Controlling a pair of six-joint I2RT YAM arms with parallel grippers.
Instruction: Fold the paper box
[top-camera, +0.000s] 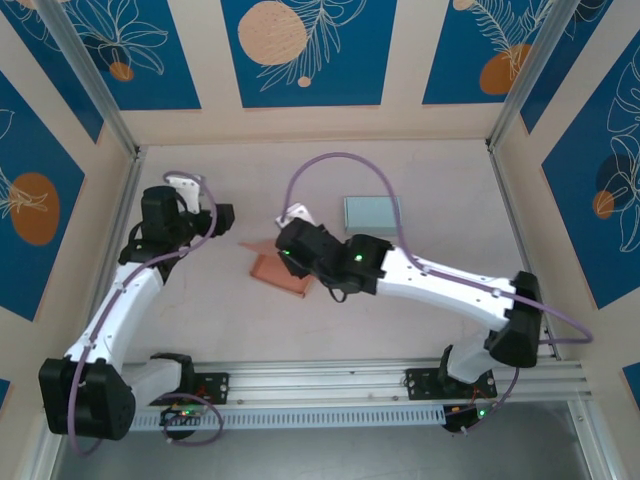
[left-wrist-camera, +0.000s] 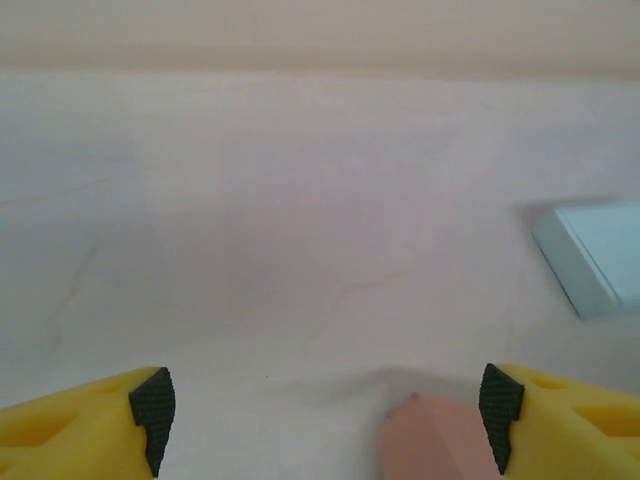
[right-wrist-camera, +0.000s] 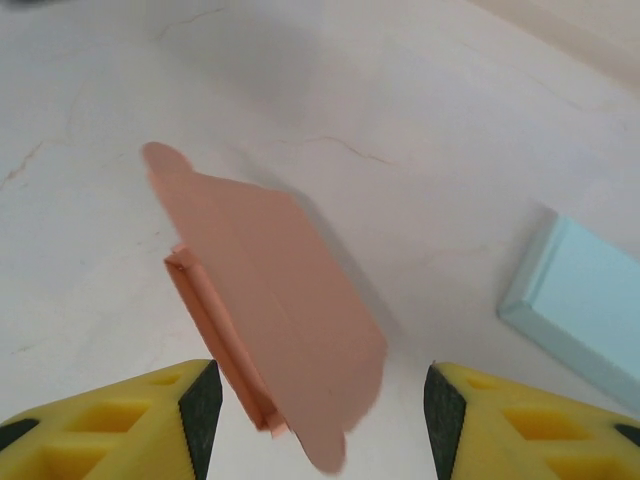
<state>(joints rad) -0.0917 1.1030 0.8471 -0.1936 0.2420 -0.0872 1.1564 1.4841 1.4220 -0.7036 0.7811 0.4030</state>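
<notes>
I work in a lab test booth: a pale table (top-camera: 230, 322) walled left, far and right by blue leaf-print panels (top-camera: 300, 50) on aluminium posts (top-camera: 85, 72), with a mounting rail (top-camera: 330, 378) at the near edge.

Left arm (top-camera: 120, 300): rises from its base at the near left edge of the table (top-camera: 420, 180), leans away and inward, ends with the wrist turned toward the middle. Left tool (left-wrist-camera: 325, 405): points slantwise, high over the table, yellow fingers (left-wrist-camera: 70, 425) spread wide, black pads (left-wrist-camera: 152, 400) bare. Right arm (top-camera: 450, 285): reaches from the near right base far across to the left, forearm almost level. Right tool (right-wrist-camera: 320, 405): aims downward, fingers apart.
</notes>
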